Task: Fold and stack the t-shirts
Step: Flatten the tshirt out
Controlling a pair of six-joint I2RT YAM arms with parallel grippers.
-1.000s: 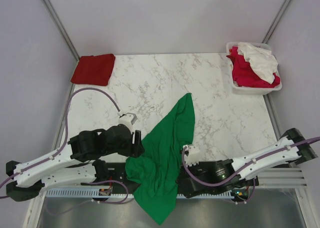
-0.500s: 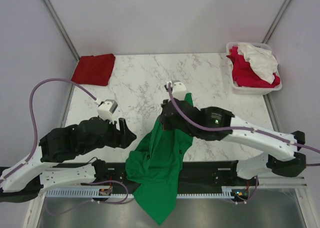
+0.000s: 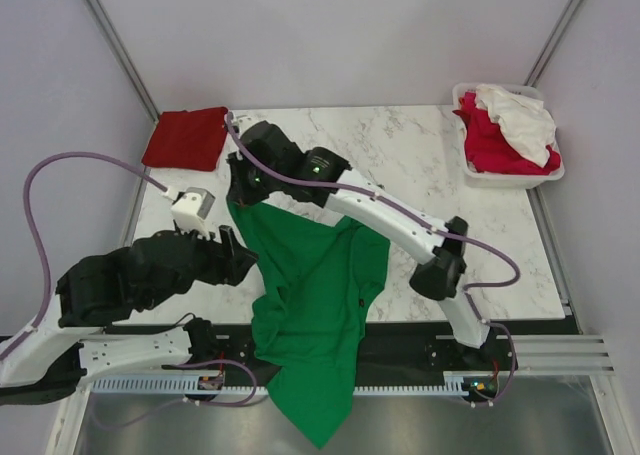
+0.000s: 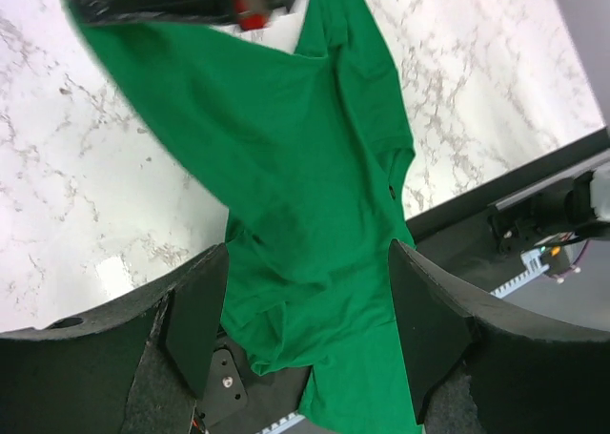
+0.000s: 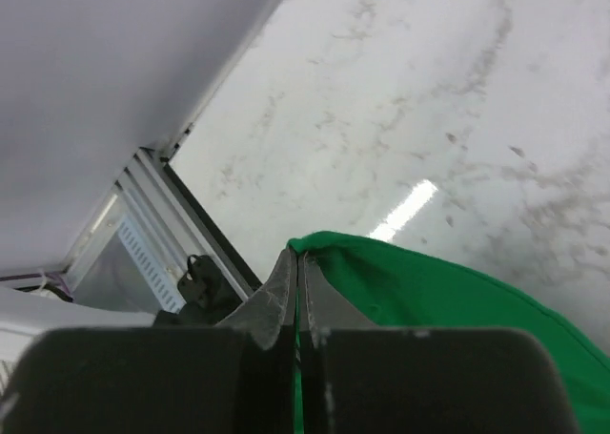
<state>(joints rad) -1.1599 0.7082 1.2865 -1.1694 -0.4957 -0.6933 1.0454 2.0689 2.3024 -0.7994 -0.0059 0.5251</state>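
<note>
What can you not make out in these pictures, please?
Top view: how many shirts fill the white plastic basket; the white cloth shirt covers crimson-pink cloth.
Left wrist view: the bright green cloth t-shirt's lower end, cut by the bottom edge.
Right wrist view: which part of it the shut right gripper pinches; fingers hide that.

A folded shirt (image 3: pixel 186 138) lies back-left, basket (image 3: pixel 512 182) back-right, draped shirt (image 3: pixel 310 295) centre-front.
</note>
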